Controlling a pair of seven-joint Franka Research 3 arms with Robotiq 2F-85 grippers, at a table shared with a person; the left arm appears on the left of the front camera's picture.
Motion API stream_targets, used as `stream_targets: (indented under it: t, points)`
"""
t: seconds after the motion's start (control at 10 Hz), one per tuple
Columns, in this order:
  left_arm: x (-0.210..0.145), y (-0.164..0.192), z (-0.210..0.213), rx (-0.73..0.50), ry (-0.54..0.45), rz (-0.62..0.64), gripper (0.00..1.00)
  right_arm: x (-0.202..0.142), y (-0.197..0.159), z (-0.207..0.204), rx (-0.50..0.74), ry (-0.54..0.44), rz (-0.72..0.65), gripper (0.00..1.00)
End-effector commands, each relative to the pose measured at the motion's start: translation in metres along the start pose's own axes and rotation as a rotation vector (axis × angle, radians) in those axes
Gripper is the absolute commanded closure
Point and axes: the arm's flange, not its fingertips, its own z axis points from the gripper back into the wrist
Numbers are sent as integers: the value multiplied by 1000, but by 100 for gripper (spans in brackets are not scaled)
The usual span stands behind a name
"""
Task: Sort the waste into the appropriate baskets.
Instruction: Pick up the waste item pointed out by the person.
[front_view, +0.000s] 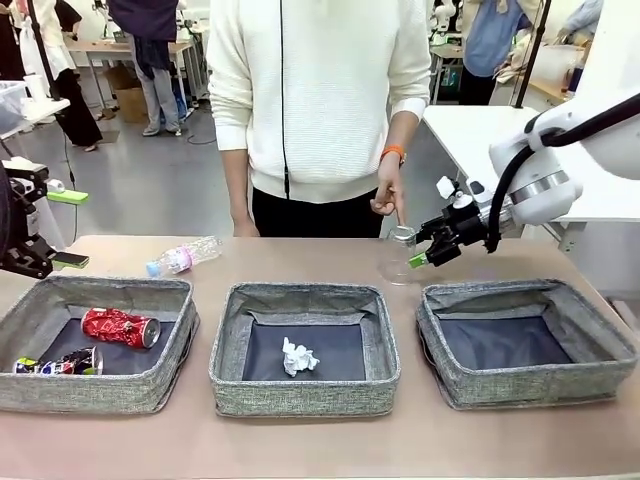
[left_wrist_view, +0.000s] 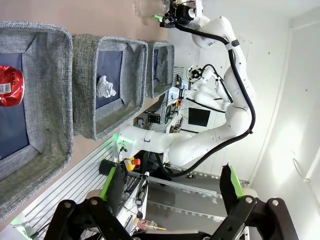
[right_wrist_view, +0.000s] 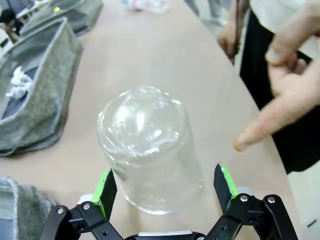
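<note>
One cup (front_view: 400, 255) stands on the table (front_view: 300, 440), just beyond the far right corner of the middle basket (front_view: 305, 296). The right claw (front_view: 422, 258) is at the cup, its fingers spread to either side of the wall; a gap shows at one pad, so nothing is pinched. A person's hand (front_view: 386, 197) points down at the cup from the far side. Inside the middle basket lies a paper ball (front_view: 299, 357). The basket (front_view: 100, 290) left of it holds a red can (front_view: 120, 327) and a dark can (front_view: 60, 365). The basket (front_view: 520, 296) to its right is beside the cup. A bottle (front_view: 183, 256) lies beyond the middle basket's far left corner. The left claw (front_view: 68, 228) hangs spread, farther left.
</note>
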Motion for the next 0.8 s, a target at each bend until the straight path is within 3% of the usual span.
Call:
stream_targets:
  t: [0.0, 0.4, 0.7]
  points:
    - [-2, -1, 2, -12, 4, -22, 0, 1, -7, -11, 77, -28, -11, 0]
    - [-2, -1, 2, -12, 4, -22, 0, -4, -7, -24, 153, -110, -86, 0]
    - [-2, -1, 2, -12, 4, -22, 0, -3, -4, -26, 104, -133, -103, 0]
